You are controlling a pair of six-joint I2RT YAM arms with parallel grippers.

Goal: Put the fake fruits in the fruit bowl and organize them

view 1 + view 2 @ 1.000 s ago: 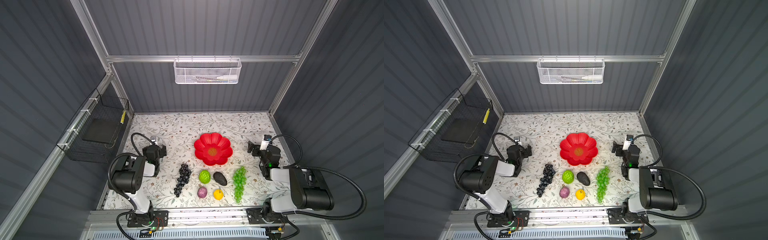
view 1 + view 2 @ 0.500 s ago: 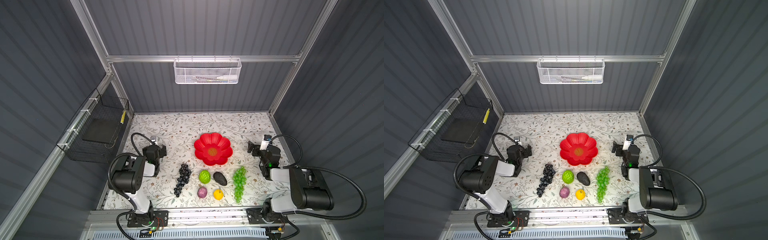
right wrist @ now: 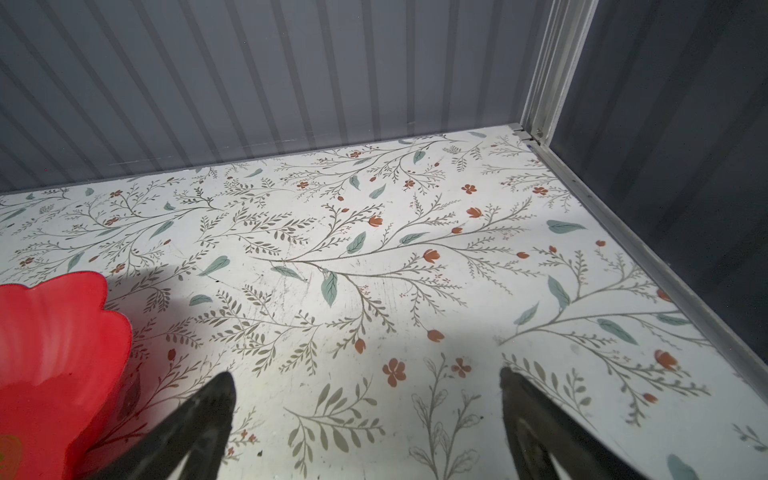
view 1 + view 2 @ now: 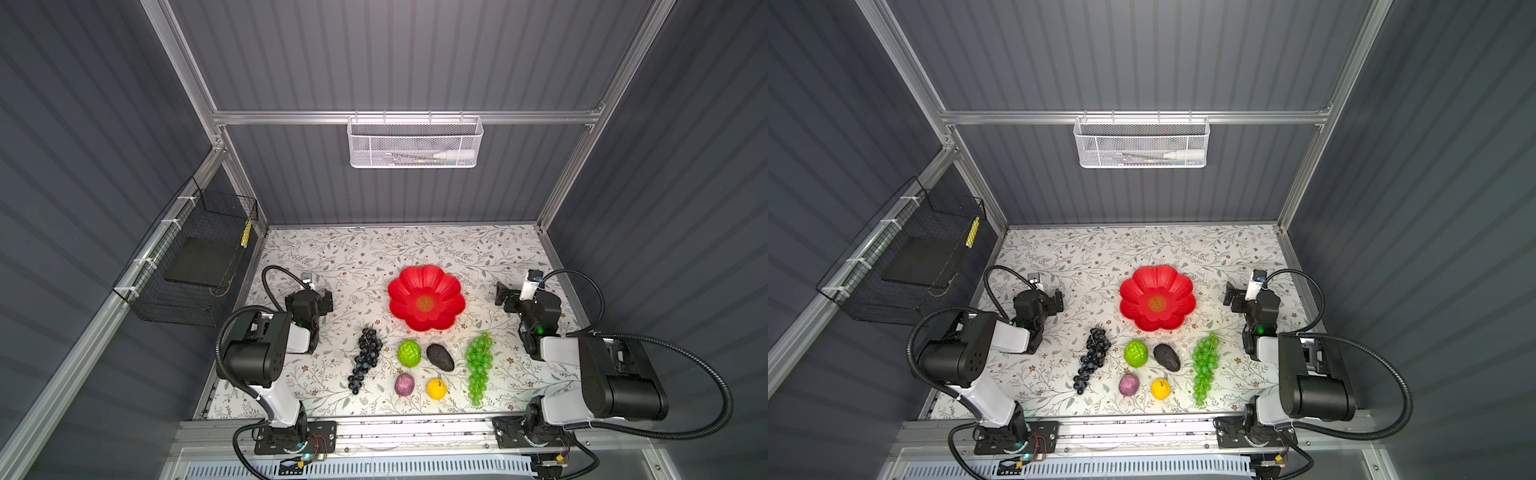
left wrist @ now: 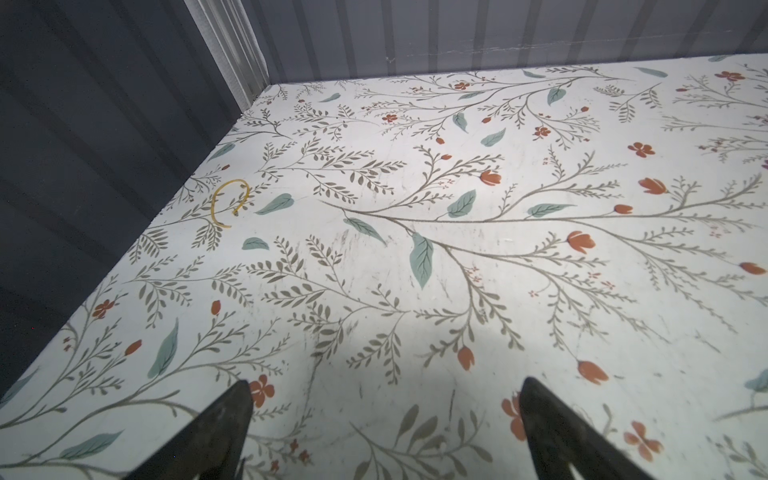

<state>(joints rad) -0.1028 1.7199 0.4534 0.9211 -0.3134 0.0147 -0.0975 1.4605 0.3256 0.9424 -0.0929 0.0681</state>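
The red flower-shaped fruit bowl (image 4: 399,291) (image 4: 1133,299) stands empty mid-table; its edge shows in the right wrist view (image 3: 54,353). In front of it on the mat lie the fake fruits: dark grape bunch (image 4: 365,359), bumpy lime-green fruit (image 4: 409,353), black avocado (image 4: 440,357), green grape bunch (image 4: 478,368), purple ball (image 4: 404,384), yellow ball (image 4: 436,388). My left gripper (image 4: 326,299) (image 5: 384,382) rests open at the left, over bare mat. My right gripper (image 4: 505,295) (image 3: 365,374) is open to the right of the bowl, holding nothing.
A white mesh basket (image 4: 415,143) hangs on the back wall and a black wire basket (image 4: 195,266) on the left wall. A yellow rubber band (image 5: 228,203) lies near the left wall. Grey walls close in the floral mat on three sides.
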